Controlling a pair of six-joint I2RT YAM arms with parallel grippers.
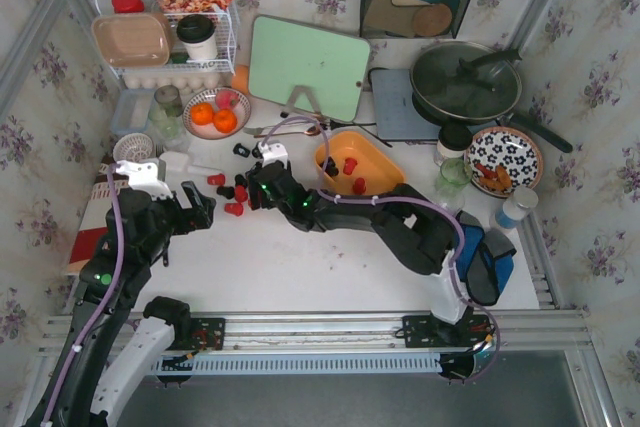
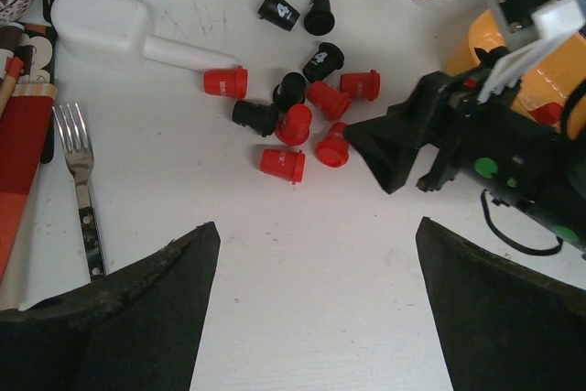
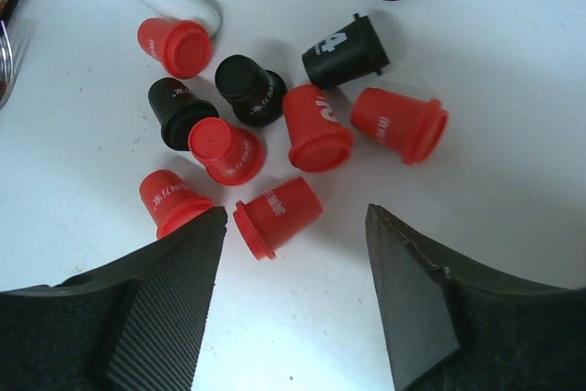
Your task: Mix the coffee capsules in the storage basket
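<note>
– Collecting step, by my read. Most of the coffee capsules point(image 2: 298, 112) lie loose on the desk point(image 2: 302, 299), red and black in one cluster, well apart from the storage basket point(image 1: 377, 152). Only a few are in the basket.
– Jaw state?
– Right jaws part-way apart, gripping nothing, hovering over the cluster. One red capsule point(image 3: 275, 215) lies on its side just ahead of the gap, touching neither finger as far as I can tell. Left jaws spread wide, also empty, high over bare desk near the cluster.
– Next move?
– Probably lower the right jaws around that red capsule, close across its body, lift it and carry it to the basket. It's tapered and lying down, so it could slip out. Another red capsule point(image 3: 174, 200) sits right beside one of my fingers point(image 3: 156, 299), so I might nudge it.
– And the mixing?
– I'd say it needs more capsules in the basket first.
</note>
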